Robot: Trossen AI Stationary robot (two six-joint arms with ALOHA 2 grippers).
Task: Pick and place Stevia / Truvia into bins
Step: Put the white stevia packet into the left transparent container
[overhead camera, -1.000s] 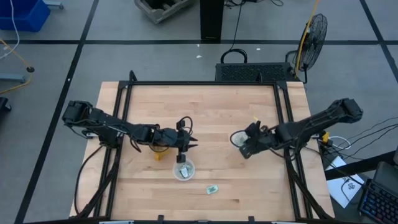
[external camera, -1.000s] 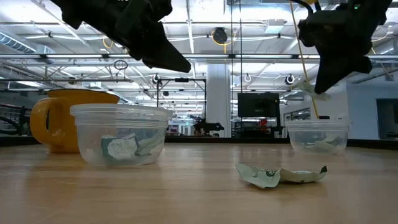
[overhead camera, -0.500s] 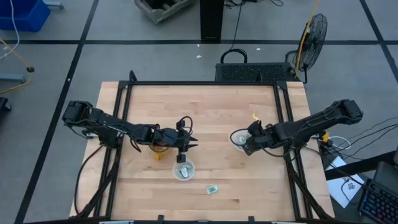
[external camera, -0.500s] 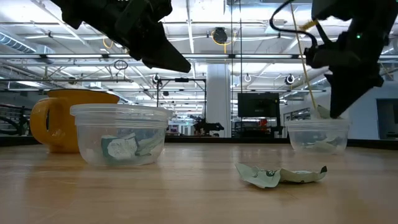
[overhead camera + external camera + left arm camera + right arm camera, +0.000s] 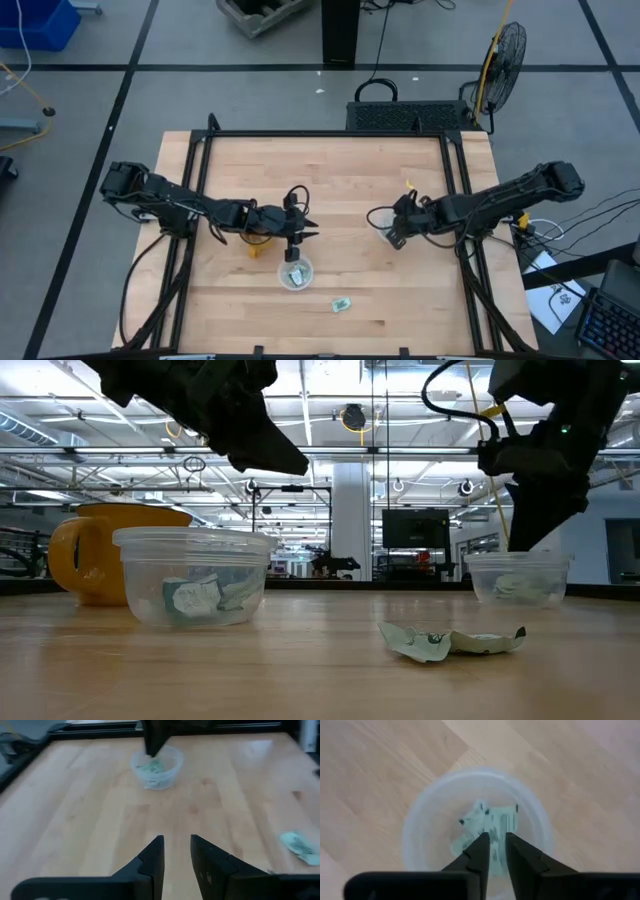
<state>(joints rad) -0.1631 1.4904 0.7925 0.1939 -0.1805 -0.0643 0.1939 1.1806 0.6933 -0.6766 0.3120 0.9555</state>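
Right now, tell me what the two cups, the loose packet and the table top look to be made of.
The cups: clear, slightly frosted plastic by the look; their contents show through the walls. The loose packet: crumpled, pale green and white, matte, probably paper. The table top: light wood in glued strips, with grain lines and a smooth, low-sheen finish.

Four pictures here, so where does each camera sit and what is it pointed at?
High view: overhead, straight down on table; both arms.
Low view: table height, looking level; loose sachet, mug; arms enter from above.
Left wrist: past left gripper toward far cup.
Right wrist: right gripper over that same cup, sachets inside.
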